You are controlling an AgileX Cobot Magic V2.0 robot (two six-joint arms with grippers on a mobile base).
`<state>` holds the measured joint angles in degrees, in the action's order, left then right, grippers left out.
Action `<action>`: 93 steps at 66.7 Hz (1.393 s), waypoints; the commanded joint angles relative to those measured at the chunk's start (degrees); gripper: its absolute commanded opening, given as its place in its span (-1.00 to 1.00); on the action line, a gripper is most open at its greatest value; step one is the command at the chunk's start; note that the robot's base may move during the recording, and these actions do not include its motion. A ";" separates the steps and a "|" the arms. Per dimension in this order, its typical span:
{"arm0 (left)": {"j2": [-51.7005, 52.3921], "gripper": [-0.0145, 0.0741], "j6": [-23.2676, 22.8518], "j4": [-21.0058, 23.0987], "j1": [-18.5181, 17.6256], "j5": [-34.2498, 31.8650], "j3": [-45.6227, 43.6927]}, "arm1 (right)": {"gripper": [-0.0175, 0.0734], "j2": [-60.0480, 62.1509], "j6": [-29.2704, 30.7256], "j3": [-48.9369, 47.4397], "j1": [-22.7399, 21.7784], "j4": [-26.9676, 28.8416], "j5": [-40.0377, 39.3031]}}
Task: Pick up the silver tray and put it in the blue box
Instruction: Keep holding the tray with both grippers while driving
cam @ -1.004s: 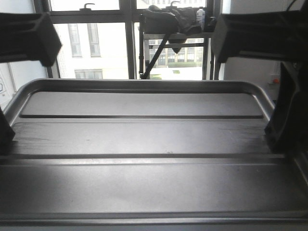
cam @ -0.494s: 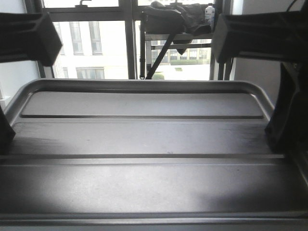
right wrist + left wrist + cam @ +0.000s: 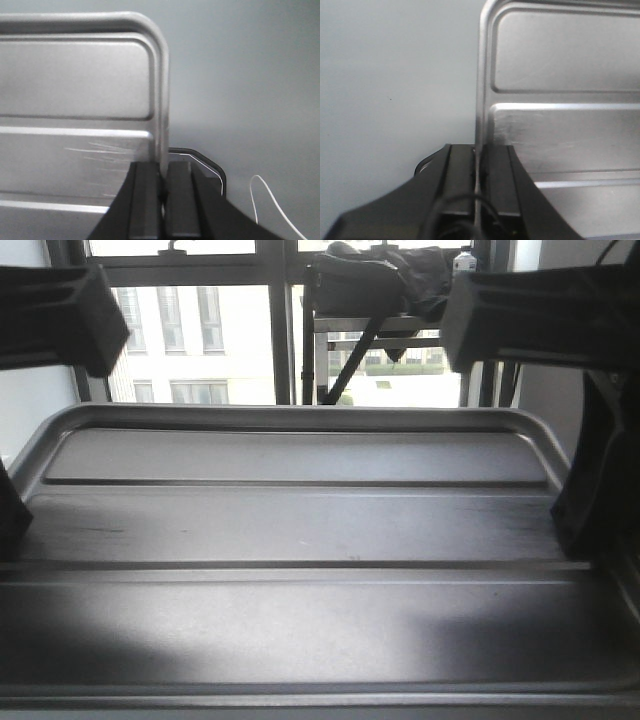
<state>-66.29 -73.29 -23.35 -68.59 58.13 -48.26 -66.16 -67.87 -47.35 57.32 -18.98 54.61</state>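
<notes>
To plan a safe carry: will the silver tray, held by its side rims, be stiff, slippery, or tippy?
Probably stiff: the silver tray looks like ridged metal with a raised rim. Possibly slippery: the left gripper and right gripper pinch only its thin, smooth rim. It may tilt if one arm lags.

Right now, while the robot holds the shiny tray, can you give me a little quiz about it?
1. True or false: the silver tray has food on it.
2. The left gripper and the right gripper each pinch the tray's: A) rim, B) middle, C) nothing.
3. Fill in: behind the tray, daylight comes through a big ____.

Key: 1 false, its bottom is bare. 2 A. 3 window.
</notes>
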 commanded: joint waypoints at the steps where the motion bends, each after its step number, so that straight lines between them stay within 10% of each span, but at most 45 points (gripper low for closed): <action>1: 1.32 -0.69 -0.63 -1.82 -0.51 -1.31 -1.60 | -0.50 1.23 0.14 -1.62 0.17 -2.12 -1.70; 93: 1.32 -0.69 -0.63 -1.82 -0.51 -1.31 -1.60 | -0.50 1.23 0.14 -1.62 0.17 -2.12 -1.70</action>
<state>-66.29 -73.29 -23.35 -68.59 57.92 -48.26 -66.16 -67.90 -47.35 57.32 -19.00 54.61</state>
